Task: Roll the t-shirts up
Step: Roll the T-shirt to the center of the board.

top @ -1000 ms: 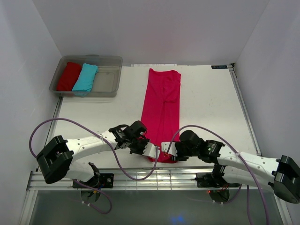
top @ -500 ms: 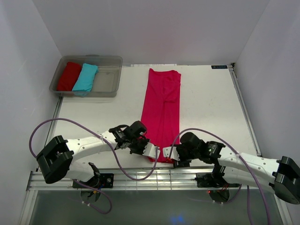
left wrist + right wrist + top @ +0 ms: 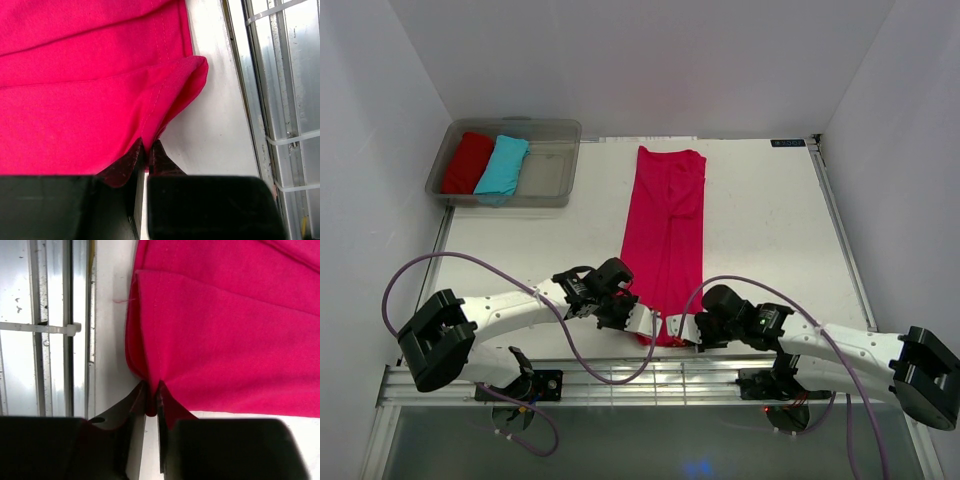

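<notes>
The magenta-pink t-shirt [image 3: 666, 235] lies folded into a long narrow strip down the middle of the white table, one end at the near edge. My left gripper [image 3: 642, 325] is shut on the near left corner of the t-shirt [image 3: 95, 100], the cloth pinched between its jaws [image 3: 146, 150]. My right gripper [image 3: 681, 328] is shut on the near right corner of the t-shirt [image 3: 230, 330], a fold of hem squeezed between its jaws [image 3: 151, 395]. The near hem is lifted and curled slightly at both corners.
A clear plastic bin [image 3: 552, 170] stands at the back left and holds a red cloth bundle [image 3: 468, 162] and a turquoise cloth bundle [image 3: 502, 167]. The metal rail [image 3: 650, 377] of the table's near edge runs just in front of both grippers.
My right gripper has moved down and closed on the t-shirt's near right corner. My left gripper has stayed shut on the near left corner.
</notes>
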